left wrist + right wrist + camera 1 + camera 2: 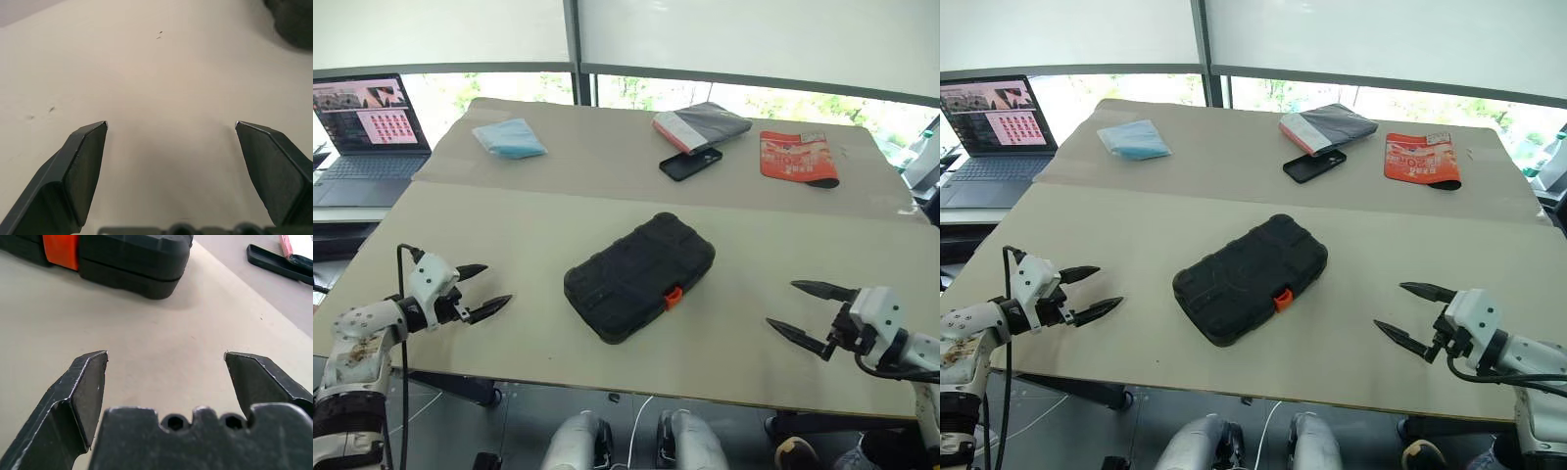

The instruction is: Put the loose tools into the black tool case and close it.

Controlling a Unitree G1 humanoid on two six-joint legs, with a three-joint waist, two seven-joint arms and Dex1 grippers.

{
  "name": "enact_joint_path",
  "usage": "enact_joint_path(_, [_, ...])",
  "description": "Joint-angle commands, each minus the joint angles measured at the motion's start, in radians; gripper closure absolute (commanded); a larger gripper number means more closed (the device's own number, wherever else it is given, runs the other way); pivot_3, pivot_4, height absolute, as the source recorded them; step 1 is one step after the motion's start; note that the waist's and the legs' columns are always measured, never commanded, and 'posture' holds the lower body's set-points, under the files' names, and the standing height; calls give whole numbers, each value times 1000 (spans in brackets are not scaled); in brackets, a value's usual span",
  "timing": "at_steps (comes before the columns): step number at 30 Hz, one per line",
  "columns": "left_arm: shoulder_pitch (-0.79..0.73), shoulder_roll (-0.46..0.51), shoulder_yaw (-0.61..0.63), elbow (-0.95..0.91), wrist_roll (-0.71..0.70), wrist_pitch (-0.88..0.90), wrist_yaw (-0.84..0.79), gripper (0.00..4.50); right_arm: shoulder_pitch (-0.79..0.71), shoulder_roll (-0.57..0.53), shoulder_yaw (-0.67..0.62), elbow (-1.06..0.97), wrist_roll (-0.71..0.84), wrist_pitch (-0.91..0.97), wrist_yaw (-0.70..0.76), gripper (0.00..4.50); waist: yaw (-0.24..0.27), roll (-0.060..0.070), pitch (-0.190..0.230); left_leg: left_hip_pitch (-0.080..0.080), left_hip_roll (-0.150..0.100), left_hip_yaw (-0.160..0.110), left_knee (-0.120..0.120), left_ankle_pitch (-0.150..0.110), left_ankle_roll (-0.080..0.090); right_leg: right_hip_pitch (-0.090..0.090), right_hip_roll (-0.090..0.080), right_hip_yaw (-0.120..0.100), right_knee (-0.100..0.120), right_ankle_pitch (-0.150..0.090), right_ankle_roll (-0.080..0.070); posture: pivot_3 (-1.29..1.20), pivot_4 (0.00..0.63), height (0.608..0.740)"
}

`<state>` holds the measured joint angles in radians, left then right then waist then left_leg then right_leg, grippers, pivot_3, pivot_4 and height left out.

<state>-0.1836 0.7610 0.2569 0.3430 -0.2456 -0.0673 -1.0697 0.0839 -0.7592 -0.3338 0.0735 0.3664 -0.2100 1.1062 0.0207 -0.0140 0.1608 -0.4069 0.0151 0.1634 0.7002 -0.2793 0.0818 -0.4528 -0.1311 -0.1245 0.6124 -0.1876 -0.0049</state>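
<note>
The black tool case (639, 277) lies shut in the middle of the table, its small orange latch (674, 297) facing the near edge. The loose tools are out of view. My left gripper (498, 283) hovers open over the table's left side, well apart from the case, with nothing between its fingers. On the right side my right gripper (781, 304) is also open and empty, pointing toward the case. The right wrist view shows the case (132, 259) and its latch beyond the spread fingers (90, 382). A corner of the case (293, 19) shows in the left wrist view.
At the back of the table lie a flat black phone (690, 164), a grey-and-pink pouch (702, 125), an orange packet (798, 157) and a blue packet (509, 137). A laptop (367, 122) stands on a side table at the far left.
</note>
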Motion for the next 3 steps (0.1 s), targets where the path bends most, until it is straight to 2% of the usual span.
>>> enact_joint_path(1, [-4,1,3,-22,10,-40,40,0,-12,1,-16,30,2,-64,3,61,-2,0,0,0,0,0,-1,0,0,0,0,0,-1,1,2,0,150,740])
enact_joint_path(3, [-8,-8,-5,-22,14,-45,56,0,-18,9,-2,43,-6,-80,-3,61,-3,0,0,0,0,1,-3,1,-1,0,0,0,-1,2,3,0,150,740])
